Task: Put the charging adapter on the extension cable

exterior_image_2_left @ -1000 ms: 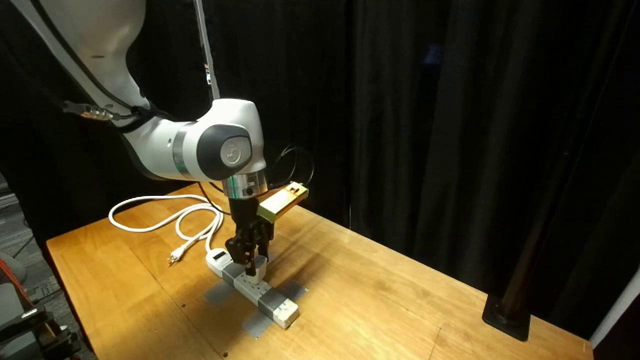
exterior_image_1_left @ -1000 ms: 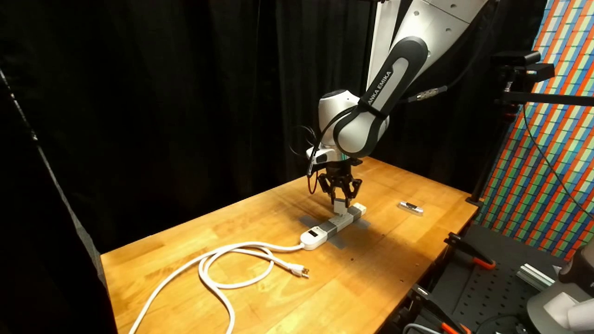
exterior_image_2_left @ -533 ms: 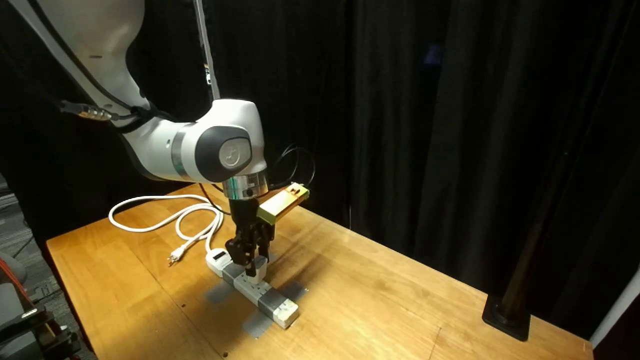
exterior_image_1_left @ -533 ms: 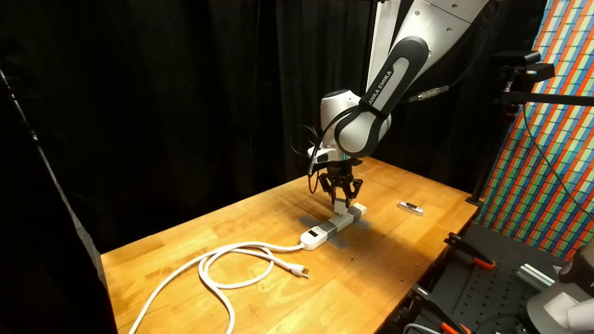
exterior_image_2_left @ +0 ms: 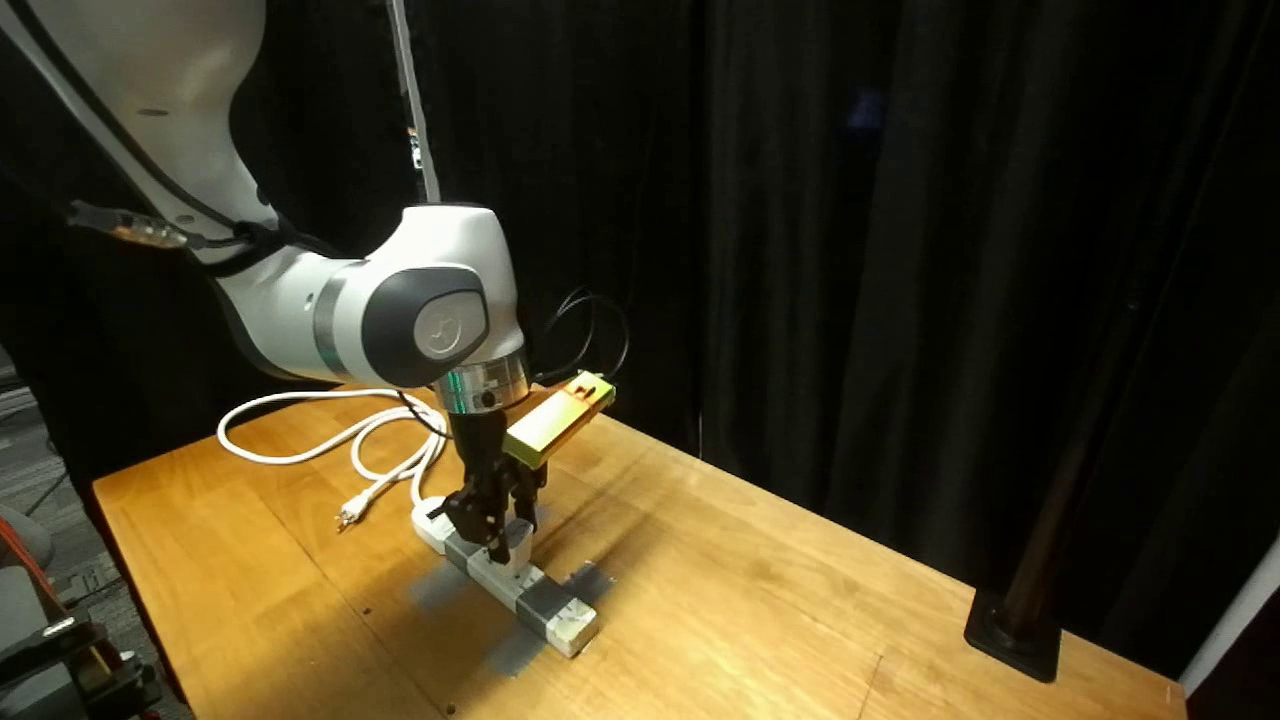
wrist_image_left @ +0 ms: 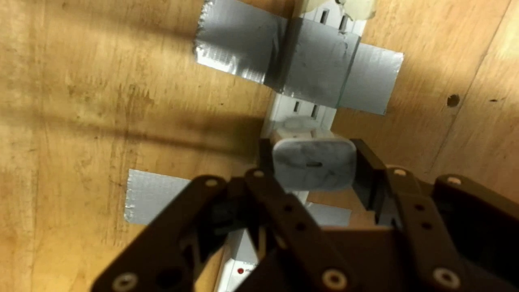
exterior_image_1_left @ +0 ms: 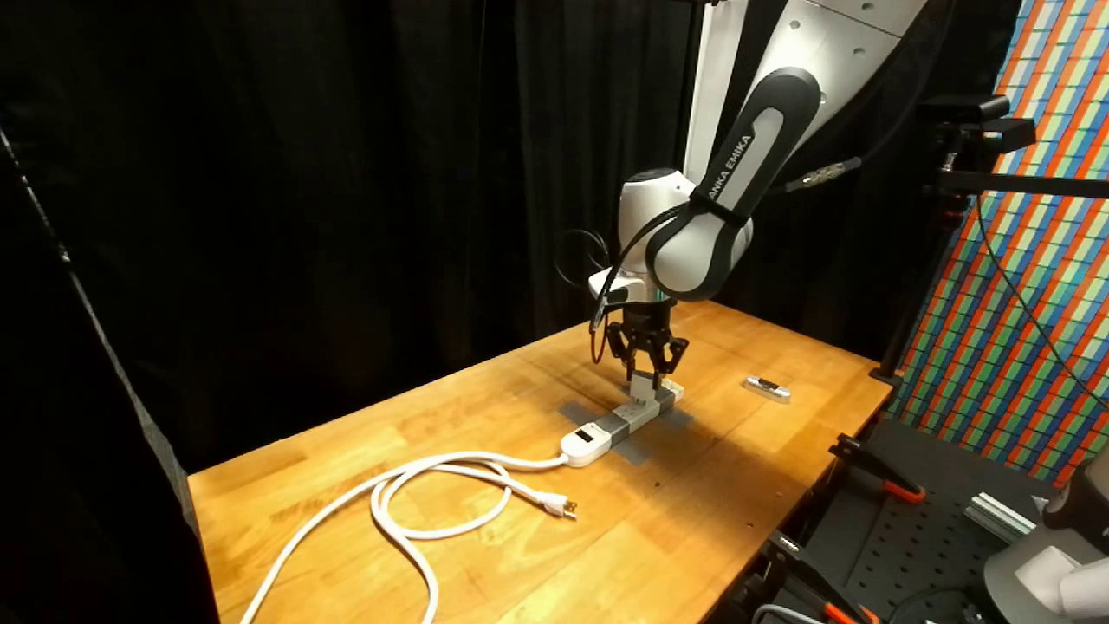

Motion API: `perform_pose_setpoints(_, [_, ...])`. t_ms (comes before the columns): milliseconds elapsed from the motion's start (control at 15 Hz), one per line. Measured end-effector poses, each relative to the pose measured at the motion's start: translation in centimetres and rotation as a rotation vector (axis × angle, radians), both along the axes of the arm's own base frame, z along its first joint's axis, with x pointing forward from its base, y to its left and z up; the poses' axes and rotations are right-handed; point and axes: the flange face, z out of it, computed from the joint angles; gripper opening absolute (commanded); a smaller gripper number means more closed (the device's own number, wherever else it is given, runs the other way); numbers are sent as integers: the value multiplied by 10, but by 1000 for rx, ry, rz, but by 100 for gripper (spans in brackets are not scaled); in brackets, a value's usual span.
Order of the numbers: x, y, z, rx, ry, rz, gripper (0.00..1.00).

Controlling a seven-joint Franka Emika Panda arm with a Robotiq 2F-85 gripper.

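Observation:
The charging adapter (exterior_image_1_left: 642,387) is a small white block with a port slot on its top face. It also shows in an exterior view (exterior_image_2_left: 518,546) and in the wrist view (wrist_image_left: 314,164). My gripper (exterior_image_1_left: 644,381) is shut on it, with one finger on each side. The extension cable is a white outlet strip (exterior_image_1_left: 586,444) taped to the table; it also shows in an exterior view (exterior_image_2_left: 573,627). The adapter is right over the strip's middle outlets, near a free outlet in the wrist view. Its underside is hidden from the wrist view, and I cannot tell whether its prongs are in the slots.
The strip's white cord (exterior_image_1_left: 407,472) lies coiled on the table with its plug (exterior_image_1_left: 556,504). Grey tape (wrist_image_left: 243,40) crosses the strip. A small silver and black object (exterior_image_1_left: 767,389) lies beyond it. A black pole base (exterior_image_2_left: 1012,635) stands on the table.
The arm and gripper have shifted along the strip, away from the cord end, in the last half second. The adapter has shifted slightly with the gripper. The strip has not moved.

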Motion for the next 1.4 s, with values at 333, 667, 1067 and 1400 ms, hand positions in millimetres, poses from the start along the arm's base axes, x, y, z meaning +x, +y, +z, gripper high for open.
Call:
perform_pose_setpoints(333, [-14, 2, 0, 7, -1, -4, 23])
perform_pose_setpoints(667, [-21, 6, 0, 33, -64, -22, 23])
perform_pose_setpoints(1067, [-24, 16, 0, 34, -142, -64, 23])
perform_pose_setpoints(1400, [-25, 20, -1, 2, -131, -79, 23])
